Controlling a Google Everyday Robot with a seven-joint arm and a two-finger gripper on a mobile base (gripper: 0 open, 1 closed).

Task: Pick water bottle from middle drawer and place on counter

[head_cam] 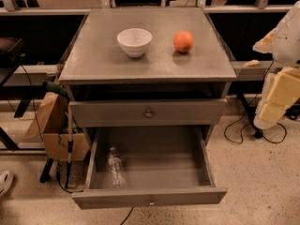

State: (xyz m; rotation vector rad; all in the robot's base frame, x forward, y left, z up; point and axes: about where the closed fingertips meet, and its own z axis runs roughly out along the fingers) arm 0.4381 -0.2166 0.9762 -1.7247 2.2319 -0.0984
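Observation:
The water bottle point(116, 167) lies on its side in the left part of the open middle drawer point(164, 170), cap pointing away from me. The drawer is pulled far out, and its front with a small knob is nearest me. The grey counter point(93, 60) tops the cabinet. My gripper point(277, 100) shows as pale cream blocks under the white arm at the right edge, beside the cabinet, well to the right of and above the bottle, and nothing shows in it.
A white bowl point(134, 41) and an orange fruit point(183, 41) stand on the counter. Another grey drawer front point(187, 112) above the open drawer is shut. A brown box point(51, 125) and a pole point(70, 139) stand left of the cabinet. Cables point(243, 130) lie on the floor at right.

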